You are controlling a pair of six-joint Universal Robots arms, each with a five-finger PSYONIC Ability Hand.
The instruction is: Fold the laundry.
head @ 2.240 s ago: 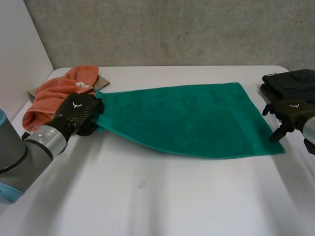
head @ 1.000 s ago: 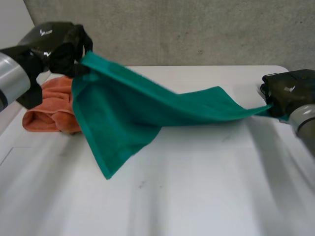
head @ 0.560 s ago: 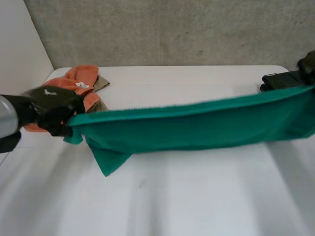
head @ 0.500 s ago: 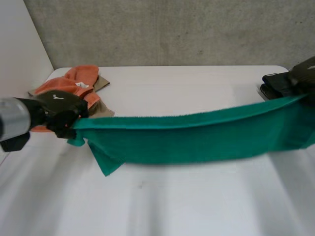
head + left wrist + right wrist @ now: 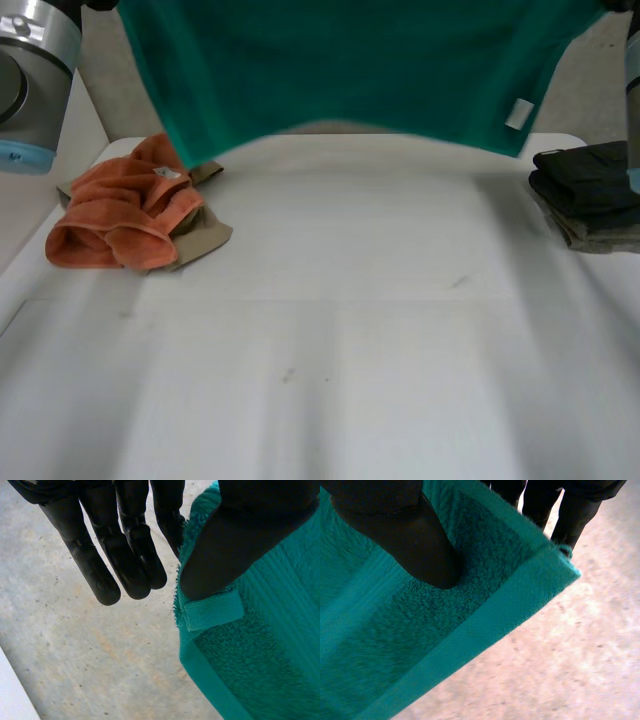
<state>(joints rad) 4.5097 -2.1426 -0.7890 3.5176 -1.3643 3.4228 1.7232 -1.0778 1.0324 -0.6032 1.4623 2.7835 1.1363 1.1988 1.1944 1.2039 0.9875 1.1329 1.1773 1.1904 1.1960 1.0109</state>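
A green towel (image 5: 340, 70) hangs spread high above the table, lifted by both arms, a white label on its lower right edge. In the left wrist view my left hand (image 5: 225, 545) pinches a corner of the green towel (image 5: 260, 650) between its thumb and a finger; the other fingers (image 5: 100, 555) stand straight beside the cloth. My right hand (image 5: 405, 530) presses its thumb on the other corner of the green towel (image 5: 420, 630), pinching it against the fingers (image 5: 570, 515) behind.
An orange towel (image 5: 125, 210) lies bunched on a tan cloth (image 5: 205, 235) at the table's left. A pile of folded dark clothes (image 5: 590, 190) sits at the right edge. The white table (image 5: 330, 340) stretches in front. A grey wall stands behind.
Both arms have swung the green towel from a low stretched band up high, where it now hangs spread out. The piles on the table have not moved.
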